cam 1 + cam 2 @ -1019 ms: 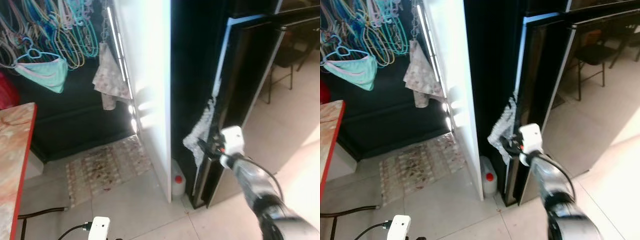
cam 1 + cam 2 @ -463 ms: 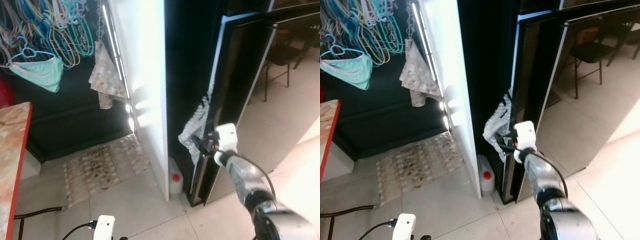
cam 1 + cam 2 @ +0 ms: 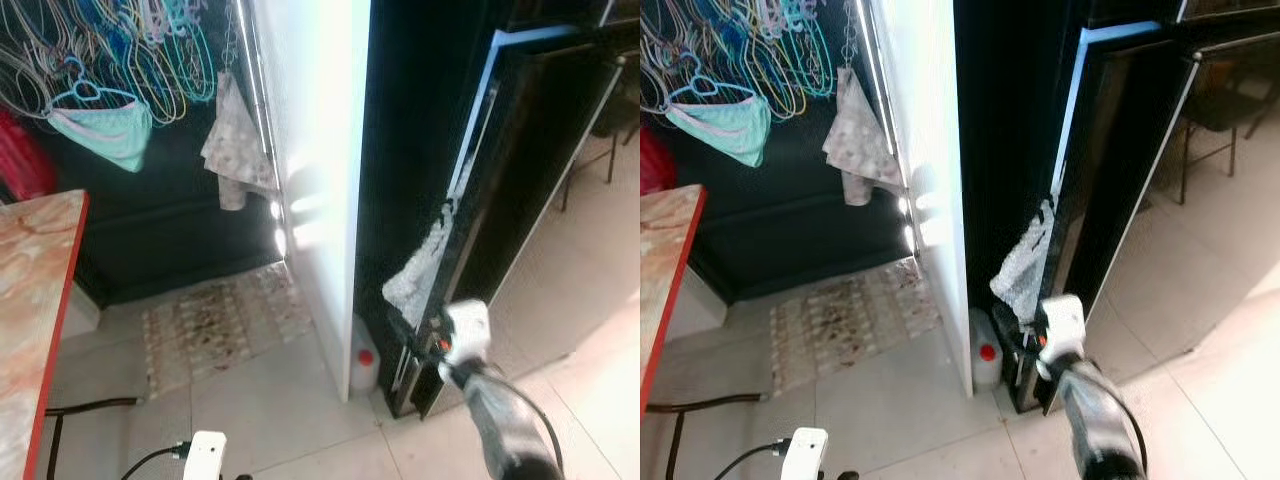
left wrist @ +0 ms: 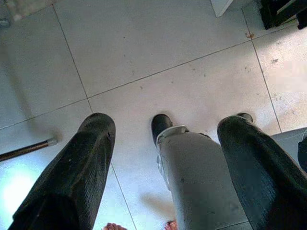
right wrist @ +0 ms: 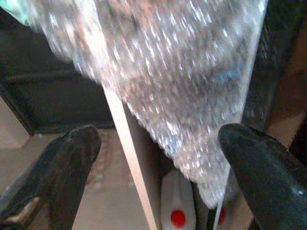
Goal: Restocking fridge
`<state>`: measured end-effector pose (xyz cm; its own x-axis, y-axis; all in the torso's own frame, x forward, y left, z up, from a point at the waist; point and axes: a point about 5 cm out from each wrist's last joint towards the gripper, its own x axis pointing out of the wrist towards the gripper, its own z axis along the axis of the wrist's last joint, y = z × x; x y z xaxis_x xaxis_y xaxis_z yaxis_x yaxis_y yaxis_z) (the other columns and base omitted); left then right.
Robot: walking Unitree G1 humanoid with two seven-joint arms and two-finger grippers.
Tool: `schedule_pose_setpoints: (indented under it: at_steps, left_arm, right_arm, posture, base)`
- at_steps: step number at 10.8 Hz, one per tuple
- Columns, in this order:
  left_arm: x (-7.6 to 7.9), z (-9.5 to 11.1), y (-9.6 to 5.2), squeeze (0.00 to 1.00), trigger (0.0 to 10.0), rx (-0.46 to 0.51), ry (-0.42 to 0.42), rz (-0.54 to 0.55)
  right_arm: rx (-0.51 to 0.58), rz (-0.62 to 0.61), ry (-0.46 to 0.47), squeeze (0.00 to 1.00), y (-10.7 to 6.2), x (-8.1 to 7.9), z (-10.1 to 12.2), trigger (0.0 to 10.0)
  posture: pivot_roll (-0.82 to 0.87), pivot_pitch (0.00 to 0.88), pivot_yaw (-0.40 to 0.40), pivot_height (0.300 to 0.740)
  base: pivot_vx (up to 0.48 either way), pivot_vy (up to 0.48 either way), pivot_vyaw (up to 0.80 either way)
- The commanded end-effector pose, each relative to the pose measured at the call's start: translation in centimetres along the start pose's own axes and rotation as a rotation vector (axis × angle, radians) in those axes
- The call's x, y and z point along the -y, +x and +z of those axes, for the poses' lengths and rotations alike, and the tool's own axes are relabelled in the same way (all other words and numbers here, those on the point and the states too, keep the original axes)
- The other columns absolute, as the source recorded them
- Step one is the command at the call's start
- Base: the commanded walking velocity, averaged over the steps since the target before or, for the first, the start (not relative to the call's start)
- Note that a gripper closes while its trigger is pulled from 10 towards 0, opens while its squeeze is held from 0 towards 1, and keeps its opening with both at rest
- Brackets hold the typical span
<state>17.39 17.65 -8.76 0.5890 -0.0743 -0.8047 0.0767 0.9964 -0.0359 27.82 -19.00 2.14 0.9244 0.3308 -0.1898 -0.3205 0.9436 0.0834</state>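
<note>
A tall black fridge (image 3: pixel 430 120) stands beside a white wall panel (image 3: pixel 320 150). Its glossy black door (image 3: pixel 530 180) is ajar, with a pale blue strip along its edge. A piece of bubble wrap (image 3: pixel 420 275) hangs on that edge, and it looms close and blurred in the right wrist view as bubble wrap (image 5: pixel 182 86). My right gripper (image 3: pixel 412 335) is low at the door edge, just under the wrap. It is open, with its fingers (image 5: pixel 72 153) spread either side of the wrap's lower tip. My left gripper (image 4: pixel 165 129) hangs open over the tiled floor.
A white jug with a red cap (image 3: pixel 363 368) stands on the floor at the fridge's foot. A patterned rug (image 3: pixel 225 320) lies to the left, and a marble table with a red edge (image 3: pixel 30 330) is at the near left. Hangers and cloths (image 3: pixel 120 60) hang behind. A chair (image 3: pixel 1230 100) is reflected in the fridge door at the far right.
The head camera has swung, so the whole scene has shifted. My right gripper has dropped from beside the bubble wrap's lower part to just beneath it.
</note>
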Motion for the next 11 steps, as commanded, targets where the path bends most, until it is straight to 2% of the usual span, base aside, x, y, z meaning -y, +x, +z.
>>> schedule_pose_setpoints:
  at_steps: [1, 2, 4, 6, 7, 8, 9, 11]
  left_arm:
    - [-0.1, -0.6, -0.1, 0.00, 10.0, -0.025, 0.008, 0.002]
    - [0.2, -0.5, 0.0, 0.00, 10.0, -0.026, 0.007, 0.000]
    - [0.4, -0.2, 0.1, 0.00, 10.0, -0.024, 0.005, 0.000]
    - [0.4, 0.0, 0.1, 0.00, 10.0, -0.024, 0.008, 0.004]
    - [0.2, 0.0, 0.1, 0.00, 10.0, -0.028, 0.007, 0.007]
    - [0.2, -0.1, 0.1, 0.00, 10.0, -0.030, 0.000, 0.010]
    - [0.3, -0.2, 0.1, 0.00, 10.0, -0.033, 0.032, 0.012]
    - [0.5, -0.6, 0.1, 0.00, 10.0, -0.053, 0.053, 0.013]
  right_arm:
    - [-0.093, -0.011, 0.037, 0.00, -1.1, -0.5, -2.4, 10.0]
    - [-0.233, -0.057, 0.089, 0.00, -2.6, -0.9, -5.5, 10.0]
    - [-0.408, -0.109, 0.139, 0.00, -4.4, -1.9, -8.7, 10.0]
    - [-0.576, -0.222, 0.274, 0.00, -6.3, -3.1, -11.6, 10.0]
    - [-0.658, -0.237, 0.298, 0.00, -7.0, -3.8, -12.6, 10.0]
    - [-0.693, -0.217, 0.271, 0.00, -7.3, -4.1, -13.0, 10.0]
    - [-0.693, -0.193, 0.274, 0.00, -7.1, -4.6, -13.0, 10.0]
    - [-0.689, -0.214, 0.299, 0.00, -7.1, -4.8, -13.1, 10.0]
  posture:
    - [-0.03, 0.000, 0.043, 0.740]
    - [-0.03, 0.000, 0.042, 0.740]
    - [-0.02, 0.000, 0.041, 0.740]
    - [-0.02, 0.000, 0.053, 0.740]
    - [0.00, 0.000, 0.048, 0.740]
    - [0.01, 0.000, 0.038, 0.740]
    - [0.00, 0.000, 0.034, 0.740]
    - [-0.01, 0.000, 0.035, 0.740]
  base:
    - [0.000, 0.000, 0.00]
    - [0.000, 0.000, 0.00]
    - [0.000, 0.000, 0.00]
    - [0.000, 0.000, 0.00]
    - [0.000, 0.000, 0.00]
    - [0.000, 0.000, 0.00]
    - [0.000, 0.000, 0.00]
    - [0.000, -0.382, 0.00]
